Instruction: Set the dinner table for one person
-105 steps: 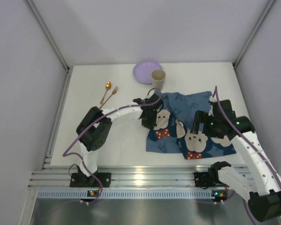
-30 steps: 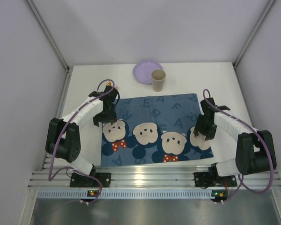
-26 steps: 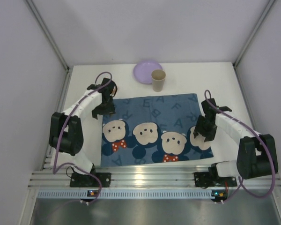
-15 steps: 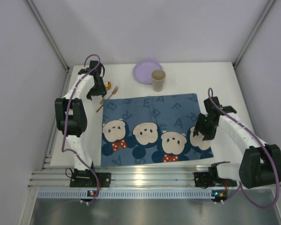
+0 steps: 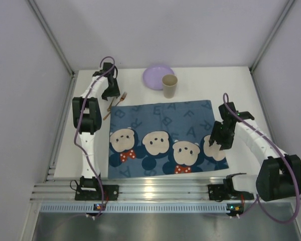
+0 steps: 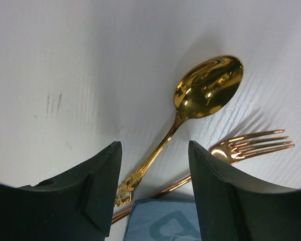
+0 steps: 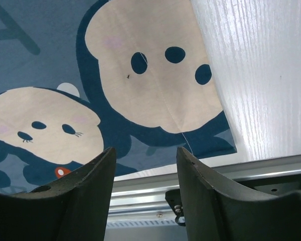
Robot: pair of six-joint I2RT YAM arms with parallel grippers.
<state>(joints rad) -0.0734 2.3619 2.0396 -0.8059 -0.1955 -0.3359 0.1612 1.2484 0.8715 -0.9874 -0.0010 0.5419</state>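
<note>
The dinner table [image 5: 215,85] is a white top with a blue mouse-print mat [image 5: 165,138] spread flat on it. At the far left lie a gold spoon [image 6: 208,90] and a gold fork [image 6: 251,143], also the fork [image 5: 120,99] in the top view. My left gripper [image 6: 154,146] hovers open over the spoon's handle, holding nothing; from above, the left gripper [image 5: 111,92] hides the spoon. My right gripper [image 7: 145,150] is open and empty over the mat's [image 7: 150,75] near right corner, and the right gripper [image 5: 220,139] shows there from above.
A purple plate [image 5: 158,77] and a beige cup [image 5: 169,85] stand at the back, just beyond the mat. The mat's far left corner [image 6: 160,221] lies close to the cutlery handles. A metal rail [image 7: 215,175] runs along the near edge, and grey walls enclose the table.
The mat, crumpled earlier, now lies flat. My left arm swung from the mat's left edge to the far left over the spoon, its jaws opening. The right arm came lower.
</note>
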